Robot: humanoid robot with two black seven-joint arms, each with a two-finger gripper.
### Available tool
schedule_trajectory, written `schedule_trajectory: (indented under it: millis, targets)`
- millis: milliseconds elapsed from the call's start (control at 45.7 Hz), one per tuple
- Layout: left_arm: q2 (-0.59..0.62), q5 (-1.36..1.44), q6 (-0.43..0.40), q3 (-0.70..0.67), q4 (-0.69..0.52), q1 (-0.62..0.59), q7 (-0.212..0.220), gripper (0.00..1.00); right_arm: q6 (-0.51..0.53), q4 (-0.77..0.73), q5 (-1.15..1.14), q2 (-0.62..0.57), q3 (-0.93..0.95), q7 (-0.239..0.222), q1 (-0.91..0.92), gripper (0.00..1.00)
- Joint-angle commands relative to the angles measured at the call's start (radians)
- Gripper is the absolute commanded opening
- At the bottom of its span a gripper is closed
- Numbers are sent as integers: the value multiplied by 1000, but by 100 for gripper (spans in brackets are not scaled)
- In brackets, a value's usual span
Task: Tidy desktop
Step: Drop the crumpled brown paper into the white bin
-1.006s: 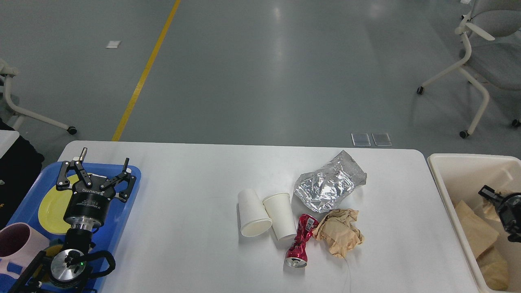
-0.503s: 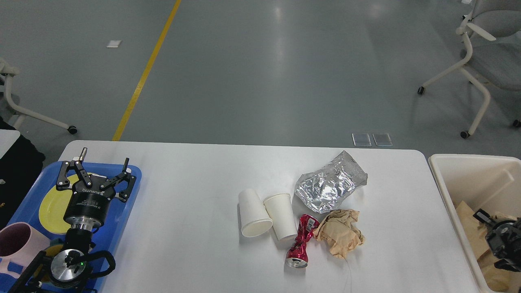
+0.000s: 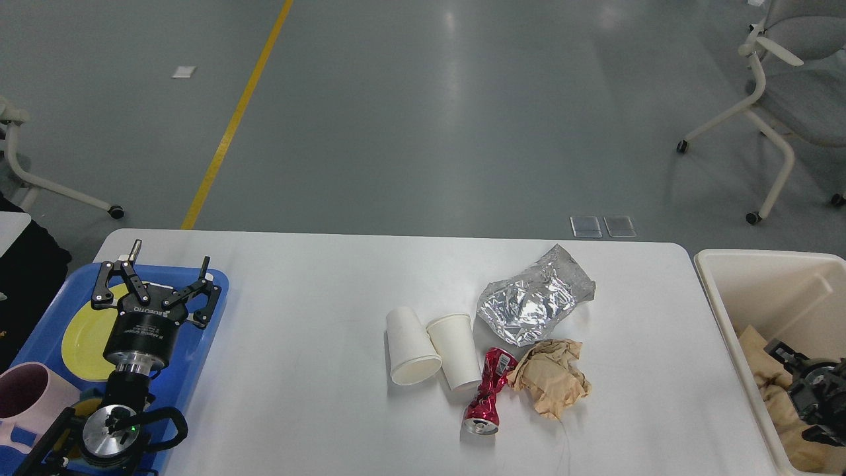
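Worktop: the white worktop (image 3: 297, 370) is seen filling the lower middle of the head view, its rounded far corners visible and its near edge cut off by the frame.
Left pincer: the left pincer (image 3: 155, 281) is held above the blue tray (image 3: 211, 311) at the worktop's left end, with its fingers spread apart and nothing gripped.
Tray contents: a yellow plate (image 3: 82, 344) and a pink mug (image 3: 30, 396) are seen lying in the tray, the plate partly hidden by the arm.
Right pincer: the right pincer (image 3: 803, 383) is seen low inside the cream bin (image 3: 747, 291) beside the worktop's right edge; it appears dark and small, so whether it is released or clenched cannot be told.
Bin contents: brown crumpled paper (image 3: 767, 380) is seen in the bin around the pincer.
Clutter: two white paper cups (image 3: 413, 347) (image 3: 456, 350) are laid touching each other; a crushed red can (image 3: 486, 393), a brown paper wad (image 3: 552, 377) and a silver foil bag (image 3: 535, 304) are grouped just beside them, right of centre.
Open room, left: a wide bare stretch of worktop is left between the tray and the cups.
Open room, right: a narrower bare strip is left between the paper wad and the right edge.
Far edge: the strip along the far edge is left bare except near the foil bag.
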Motion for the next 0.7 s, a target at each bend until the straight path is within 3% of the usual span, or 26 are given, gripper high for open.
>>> schedule_trajectory:
  millis: [0,197,350,525,678]
  targets:
    - [0,-1,0,0,0,0,0,96,37,9,-11,-20,-1,-13,41,100]
    - [0,1,0,0,0,0,0,96,216,99,-26,-64,-13,-74,188,100]
    - [0,-1,0,0,0,0,0,96,256,254,-172,-84,-33,-127,359,100]
    - [0,-1,0,-2,0,0,0,96,256,562,-283,-139,-45,-146,652,100]
    - [0,-1,0,-2,0,0,0,96,259,867,-327,-127,-180,-245,943,100]
